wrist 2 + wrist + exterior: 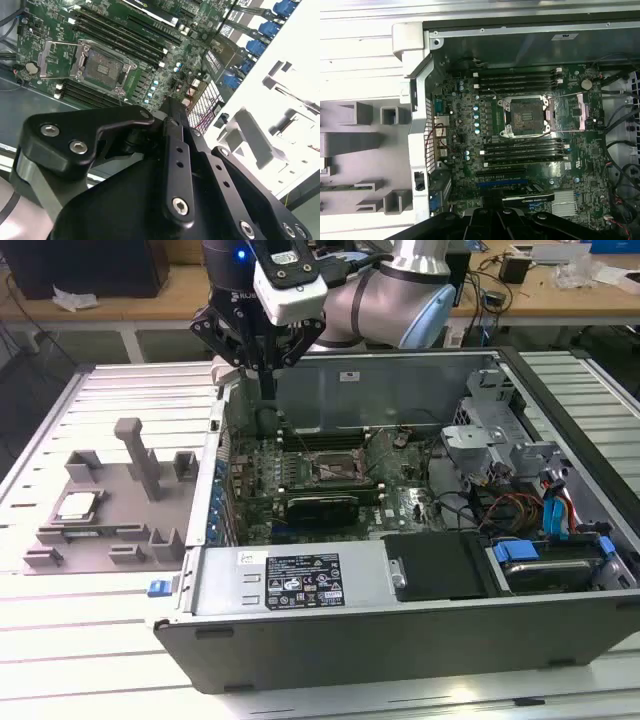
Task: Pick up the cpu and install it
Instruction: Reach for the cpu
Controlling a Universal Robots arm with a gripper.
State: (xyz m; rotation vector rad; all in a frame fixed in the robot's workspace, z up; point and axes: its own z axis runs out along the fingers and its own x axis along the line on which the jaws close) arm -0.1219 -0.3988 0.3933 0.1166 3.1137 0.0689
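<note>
In the second wrist view the black metal gripper (171,112) hides part of the green motherboard (170,75) from you. The first wrist view cuts off the grey plastic fixture tray (350,142) at its edge. In the exterior view the flat silver square cpu (76,506) is too small for you to tell its orientation.

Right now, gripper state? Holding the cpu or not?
Gripper: closed, holding nothing. The cpu lies on the gray tray, outside the computer case.

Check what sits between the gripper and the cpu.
In the exterior view, the case's side wall and a grey upright post on the fixture lie between the gripper and the cpu.
</note>
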